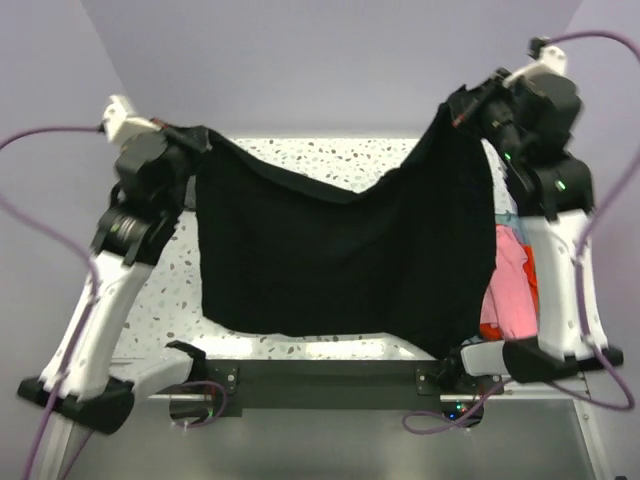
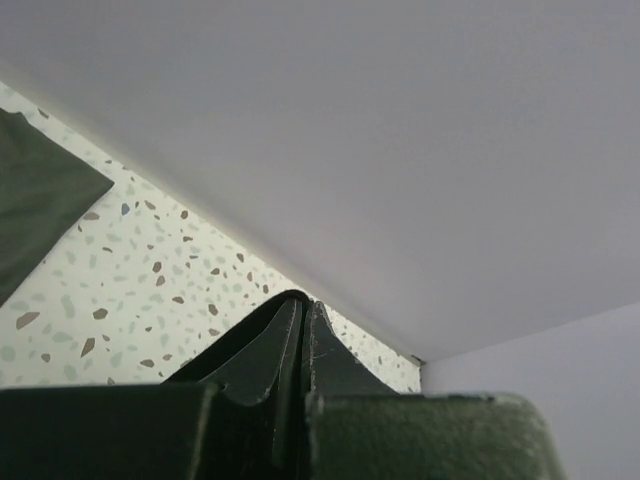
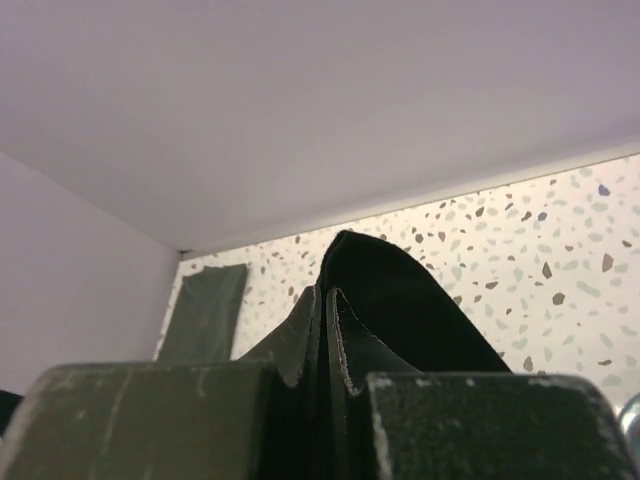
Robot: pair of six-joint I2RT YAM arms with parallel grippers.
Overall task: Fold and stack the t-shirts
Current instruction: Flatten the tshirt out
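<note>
Your left fingers (image 2: pixel 262 350) and right fingers (image 3: pixel 292 345) are both clamped on the large plain black cloth t-shirt (image 1: pixel 340 260) — it hangs spread between them above the speckled worktop (image 1: pixel 330 160) — with pink and orange shirts (image 1: pixel 505 285) heaped in a bin on that worktop's right side.

The left arm (image 1: pixel 105 290) and right arm (image 1: pixel 560 260) stand reared up and spread wide; the left end effector (image 1: pixel 197 138) and right end effector (image 1: pixel 462 108) are clamped tight, each pinching an upper corner of the black t-shirt (image 1: pixel 340 260).

black t-shirt (image 1: pixel 340 260): soft cloth, matt
table (image 1: pixel 330 160): smooth, speckled like stone
arm covers (image 1: pixel 100 310): white shiny plastic
</note>
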